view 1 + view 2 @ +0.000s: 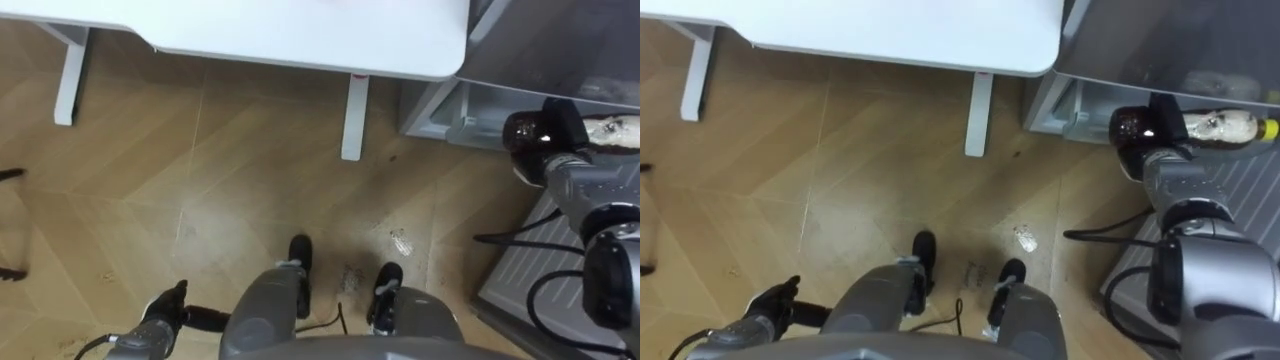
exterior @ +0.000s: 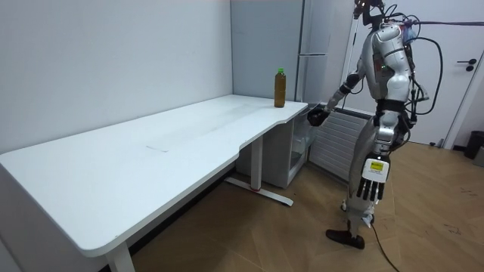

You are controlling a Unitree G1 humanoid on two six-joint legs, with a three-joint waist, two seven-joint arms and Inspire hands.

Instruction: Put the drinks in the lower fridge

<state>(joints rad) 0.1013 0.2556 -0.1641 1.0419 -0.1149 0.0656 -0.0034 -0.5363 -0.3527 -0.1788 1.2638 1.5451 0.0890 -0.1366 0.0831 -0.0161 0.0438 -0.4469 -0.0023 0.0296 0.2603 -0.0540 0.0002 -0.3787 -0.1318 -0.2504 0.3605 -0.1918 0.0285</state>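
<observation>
Entry one: lying bottle (image 1: 1225, 125), pale label, yellow cap. It is at the mouth of the lower fridge (image 1: 1072, 110), in the right hand (image 1: 1137, 130). That hand grips it. Its long axis is level and runs across the view, cap toward the robot's right, base toward the left. Entry two: standing bottle (image 2: 279, 87), green cap up, on the white table (image 2: 151, 151) at the end nearest the fridge, untouched. The left hand (image 2: 372, 181) hangs at the side, fingers straight and loose, holding nothing. Progress, as judged: one drink nearly delivered, one left to fetch.
</observation>
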